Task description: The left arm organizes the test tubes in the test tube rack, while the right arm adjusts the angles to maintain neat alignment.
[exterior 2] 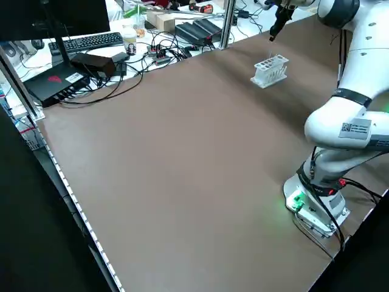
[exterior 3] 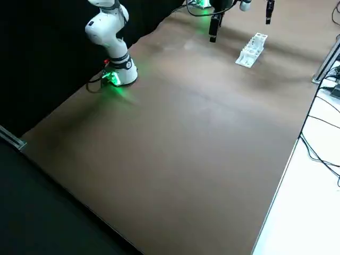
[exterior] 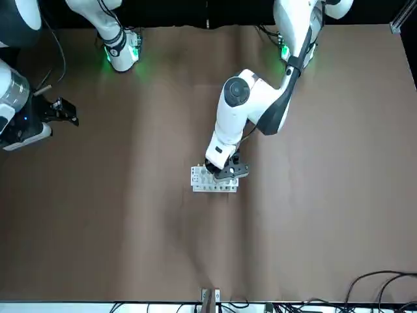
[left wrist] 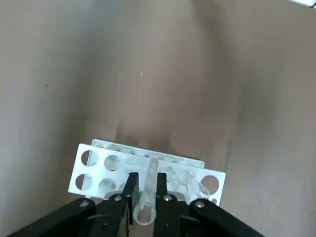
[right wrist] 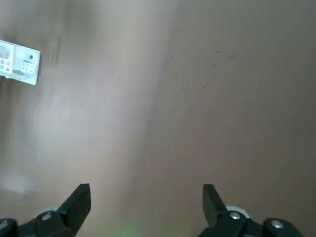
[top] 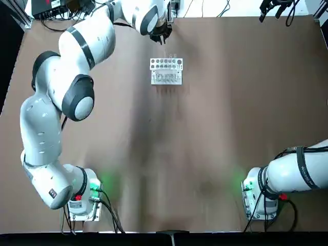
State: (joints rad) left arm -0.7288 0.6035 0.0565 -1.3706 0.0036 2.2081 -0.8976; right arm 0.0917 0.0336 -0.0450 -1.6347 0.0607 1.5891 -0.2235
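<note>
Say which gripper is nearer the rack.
The left. The left gripper is just above the rack at its far side, holding a tube; the right gripper is well off to the rack's right.

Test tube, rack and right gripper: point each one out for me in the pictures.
Test tube (left wrist: 149, 190): left wrist view, on the clear wall of the tube between the left gripper's fingers.
Rack (top: 166, 66): top view, on its holed upper plate.
Right gripper (right wrist: 147, 197): right wrist view, midway between its open fingertips.
</note>
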